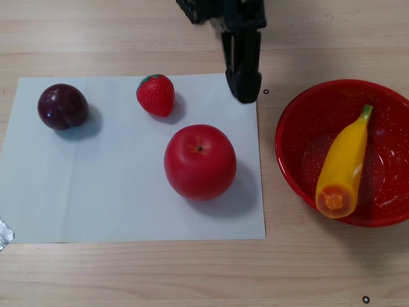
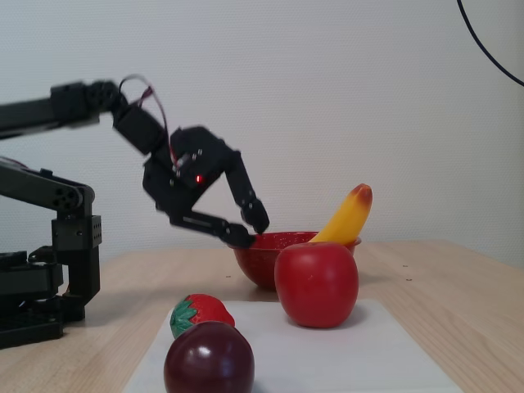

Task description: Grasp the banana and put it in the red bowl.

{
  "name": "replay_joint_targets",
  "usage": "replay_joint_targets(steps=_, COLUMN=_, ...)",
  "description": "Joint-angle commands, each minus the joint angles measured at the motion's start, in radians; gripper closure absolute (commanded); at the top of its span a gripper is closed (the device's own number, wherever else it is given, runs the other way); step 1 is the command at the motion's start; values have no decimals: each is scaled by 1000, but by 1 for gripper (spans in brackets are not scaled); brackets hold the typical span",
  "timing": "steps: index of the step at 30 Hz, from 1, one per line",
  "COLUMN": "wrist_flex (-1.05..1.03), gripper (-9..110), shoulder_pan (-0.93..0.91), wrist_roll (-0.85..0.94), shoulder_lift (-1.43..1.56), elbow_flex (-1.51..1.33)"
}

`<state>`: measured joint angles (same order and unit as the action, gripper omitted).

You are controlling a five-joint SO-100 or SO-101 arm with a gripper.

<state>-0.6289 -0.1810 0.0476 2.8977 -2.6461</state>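
The yellow banana (image 1: 345, 163) lies in the red bowl (image 1: 291, 131) at the right of the other view, orange-brown end toward the near rim, green stem pointing away. In the fixed view the banana (image 2: 348, 214) leans up over the bowl's (image 2: 252, 260) rim behind the apple. My black gripper (image 1: 244, 94) hangs empty at the top centre, left of the bowl and clear of the banana. Its fingertips nearly meet. In the fixed view the gripper (image 2: 255, 233) sits just above the bowl's left rim.
A white paper sheet (image 1: 96, 192) holds a red apple (image 1: 200, 162), a strawberry (image 1: 155, 94) and a dark plum (image 1: 62, 107). The apple sits between the gripper and the near table edge. The arm's base (image 2: 49, 278) stands at the left of the fixed view.
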Motion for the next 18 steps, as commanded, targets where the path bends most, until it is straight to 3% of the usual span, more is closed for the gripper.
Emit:
replay_joint_targets(steps=1, wrist_flex=129, gripper=101, shoulder_pan=5, wrist_roll=9, shoulder_lift=89, elbow_flex=-17)
replay_joint_targets(steps=13, wrist_flex=305, gripper=101, shoulder_pan=23, wrist_roll=-34, shoulder_lift=348, elbow_flex=-442)
replay_joint_targets(steps=18, wrist_flex=181, gripper=101, shoulder_pan=28, wrist_roll=-15, shoulder_lift=379, elbow_flex=-457)
